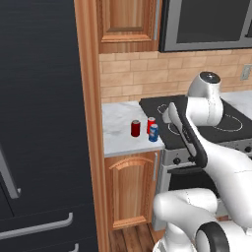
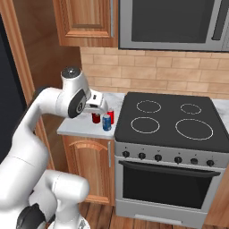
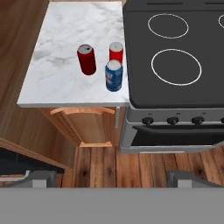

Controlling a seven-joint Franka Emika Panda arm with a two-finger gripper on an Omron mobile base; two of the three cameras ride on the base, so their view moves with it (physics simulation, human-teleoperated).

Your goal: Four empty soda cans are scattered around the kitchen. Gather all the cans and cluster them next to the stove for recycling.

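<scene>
Three soda cans stand upright in a tight group on the marble counter (image 3: pixel 57 74), just left of the stove (image 3: pixel 175 89). They are a dark red can (image 3: pixel 86 60), a brighter red can (image 3: pixel 116 51) and a blue can (image 3: pixel 113 75) at the front. The same cans appear as dark red (image 1: pixel 135 128), red (image 1: pixel 150 124) and blue (image 1: pixel 153 133). My gripper (image 3: pixel 111 180) hovers short of them, open and empty, its fingertips (image 3: pixel 37 178) far apart. In the right base view my gripper (image 2: pixel 99 108) hangs in front of the cans (image 2: pixel 106 122), beside the stove (image 2: pixel 165 118).
A dark fridge (image 1: pixel 39 123) and a tall wooden panel (image 1: pixel 91 147) close off the counter's left side. A microwave (image 2: pixel 174 22) hangs above the cooktop. Below the counter are a wooden cabinet door (image 3: pixel 87 127) and wood floor (image 3: pixel 131 166).
</scene>
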